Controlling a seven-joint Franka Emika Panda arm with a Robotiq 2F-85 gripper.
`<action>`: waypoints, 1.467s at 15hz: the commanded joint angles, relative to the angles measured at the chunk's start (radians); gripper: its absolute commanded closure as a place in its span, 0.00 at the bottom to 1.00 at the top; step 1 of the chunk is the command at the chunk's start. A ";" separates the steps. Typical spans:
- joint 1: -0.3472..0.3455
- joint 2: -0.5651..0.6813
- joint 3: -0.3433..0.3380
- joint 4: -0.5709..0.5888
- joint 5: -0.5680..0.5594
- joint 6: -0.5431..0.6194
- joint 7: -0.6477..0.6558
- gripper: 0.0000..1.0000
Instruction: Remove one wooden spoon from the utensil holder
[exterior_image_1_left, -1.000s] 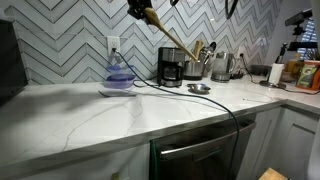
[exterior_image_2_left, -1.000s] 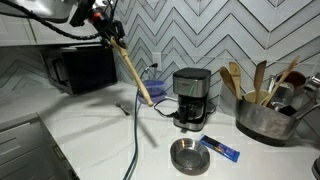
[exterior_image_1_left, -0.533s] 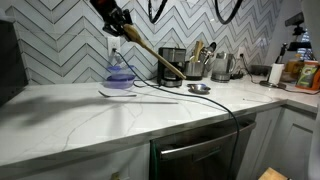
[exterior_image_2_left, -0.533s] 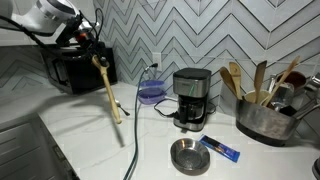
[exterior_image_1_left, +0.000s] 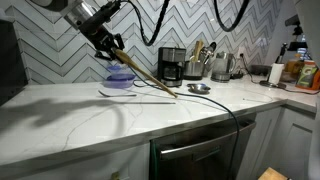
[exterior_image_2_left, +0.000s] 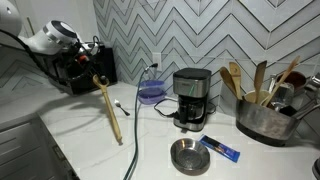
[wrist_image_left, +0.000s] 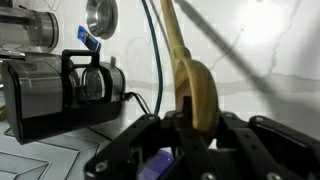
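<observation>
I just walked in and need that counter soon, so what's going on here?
The robot's gripper is shut on a wooden spoon, pinching it at the bowl end, as the wrist view shows. The spoon is already out of the utensil holder, which stands by the coffee maker with other utensils in it. The arm holds the spoon slanted over the countertop, handle tip low; I cannot tell whether it touches.

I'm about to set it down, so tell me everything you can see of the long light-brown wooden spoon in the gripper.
The long light-brown wooden spoon is slender, with a thin straight handle and a small oval bowl, plain pale wood. The gripper is shut on its bowl end, and the handle slants down toward the white marble counter. Whether its tip touches the counter is unclear.
</observation>
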 joint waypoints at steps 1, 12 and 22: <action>0.001 -0.026 -0.003 -0.128 -0.048 0.118 0.095 0.96; 0.018 0.001 -0.008 -0.127 -0.102 0.144 0.102 0.84; 0.075 0.040 -0.006 -0.101 -0.213 0.093 0.114 0.96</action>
